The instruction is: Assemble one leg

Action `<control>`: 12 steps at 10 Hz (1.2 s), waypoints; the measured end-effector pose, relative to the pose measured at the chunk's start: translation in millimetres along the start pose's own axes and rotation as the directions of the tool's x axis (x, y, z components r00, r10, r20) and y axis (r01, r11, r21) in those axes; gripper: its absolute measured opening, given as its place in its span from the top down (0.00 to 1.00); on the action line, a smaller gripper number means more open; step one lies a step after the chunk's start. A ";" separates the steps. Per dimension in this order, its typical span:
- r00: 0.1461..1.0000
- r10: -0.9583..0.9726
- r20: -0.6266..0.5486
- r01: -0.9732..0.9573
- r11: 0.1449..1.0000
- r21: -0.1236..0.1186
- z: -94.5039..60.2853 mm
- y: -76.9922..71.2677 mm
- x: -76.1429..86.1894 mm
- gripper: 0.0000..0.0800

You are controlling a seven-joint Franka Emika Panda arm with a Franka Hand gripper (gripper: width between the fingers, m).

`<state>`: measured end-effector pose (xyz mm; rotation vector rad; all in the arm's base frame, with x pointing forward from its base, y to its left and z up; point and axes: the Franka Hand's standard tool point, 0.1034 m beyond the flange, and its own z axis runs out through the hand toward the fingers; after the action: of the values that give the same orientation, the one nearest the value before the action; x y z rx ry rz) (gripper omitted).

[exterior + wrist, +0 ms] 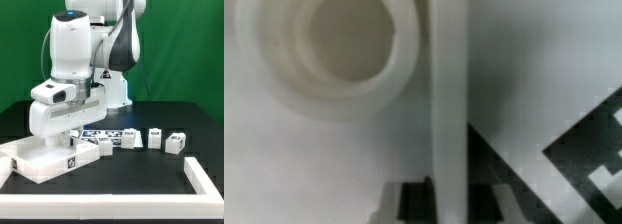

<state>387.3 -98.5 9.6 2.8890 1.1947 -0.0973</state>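
While the arm hangs low over the flat white panel [35, 165] at the exterior view's left, its jaws stand almost shut; a leg [130, 138] sits on the black counter [120, 190], near two others

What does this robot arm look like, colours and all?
The arm is glossy white with rounded shells, black bands at the joints and a small dark triangle sticker. Its gripper is a boxy white block.

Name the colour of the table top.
The table is black; the exterior view shows it best.
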 end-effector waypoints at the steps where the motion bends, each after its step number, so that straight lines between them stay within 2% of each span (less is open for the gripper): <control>1: 1.000 -0.028 -0.005 0.028 1.000 0.013 -12.9 0.6 -0.7 0.94; 2: 0.998 -0.059 -0.016 0.059 0.998 0.021 -30.6 -0.1 3.5 0.94; 3: 0.996 -0.087 -0.029 0.088 0.996 0.006 -42.5 1.4 12.7 0.93; 5: 0.987 -0.151 -0.049 0.151 0.988 -0.016 -66.3 -5.2 41.0 0.93; 6: 0.987 -0.154 -0.055 0.153 0.988 -0.018 -69.5 -12.7 51.3 0.93; 9: 0.986 -0.160 -0.050 0.160 0.987 -0.013 -65.8 -14.4 50.4 0.93; 10: 0.955 -0.290 -0.057 0.287 0.956 -0.063 -66.3 -16.2 63.2 0.93; 11: 0.935 -0.352 -0.046 0.349 0.935 -0.056 -63.2 -22.4 77.8 0.93; 12: 0.908 -0.419 -0.025 0.417 0.907 -0.058 -54.8 -26.4 104.7 0.93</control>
<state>445.5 -4.1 58.1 2.5500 1.7762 -0.0155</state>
